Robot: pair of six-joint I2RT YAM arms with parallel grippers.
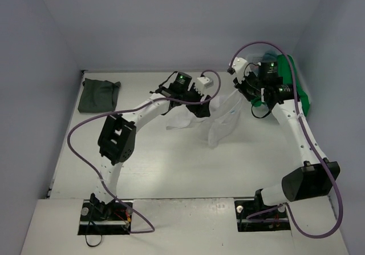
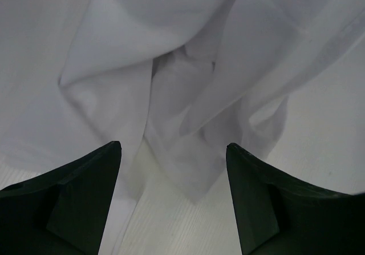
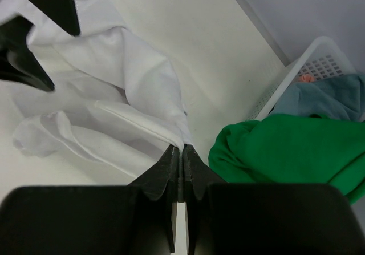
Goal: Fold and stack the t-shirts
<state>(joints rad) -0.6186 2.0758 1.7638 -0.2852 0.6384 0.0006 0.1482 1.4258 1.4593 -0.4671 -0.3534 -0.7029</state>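
Cloth: white t-shirt bunched just 1 o'clock of table centre. My right gripper is clenched on its edge; my left gripper is spread wide over its folds. At 2 o'clock, bright green t-shirt.

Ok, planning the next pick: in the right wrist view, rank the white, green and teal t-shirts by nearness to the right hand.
1. white t-shirt, pinched by the right hand, spreading left.
2. green t-shirt, just right.
3. teal t-shirt, beyond it, in the basket.
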